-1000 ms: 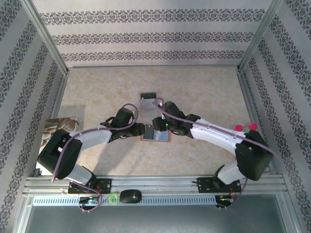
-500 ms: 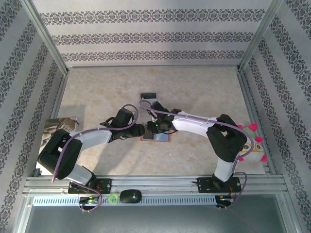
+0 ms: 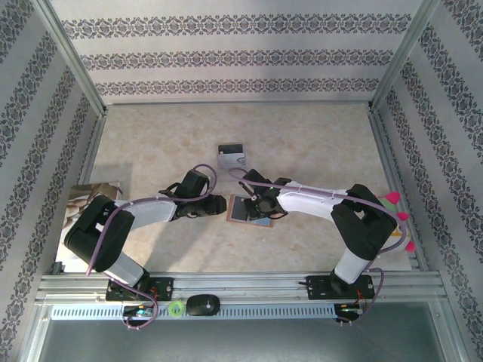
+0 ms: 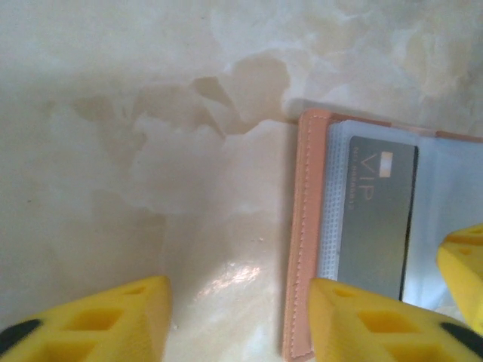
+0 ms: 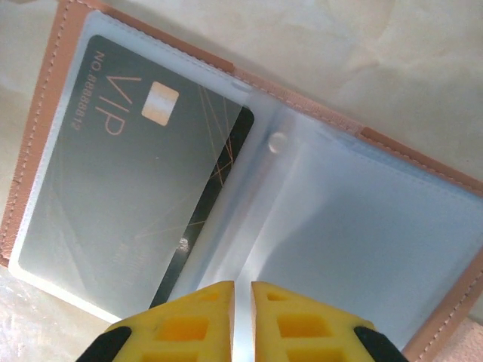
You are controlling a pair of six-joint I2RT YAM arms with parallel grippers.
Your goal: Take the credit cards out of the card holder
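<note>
Nearest you, a black mouse (image 3: 202,304) sits on the rail (image 3: 249,286) between the arm bases. Mid-bench (image 3: 317,143), the card holder (image 3: 247,209) lies open and flat, inner face up. A grey VIP card (image 5: 136,188) is tucked in the clear pocket of its left half. Your left gripper (image 3: 219,205) hovers at the holder's left edge with its fingers (image 4: 98,320) spread, one over bare bench and the other over the leather rim. Your right gripper (image 3: 262,205) is above the holder's middle, fingers (image 5: 302,324) almost pressed together with a thin slit between them. You cannot tell whether they nip the clear sleeve. Beyond the holder, apart from it, lies a clear case (image 3: 232,158) with a black end.
</note>
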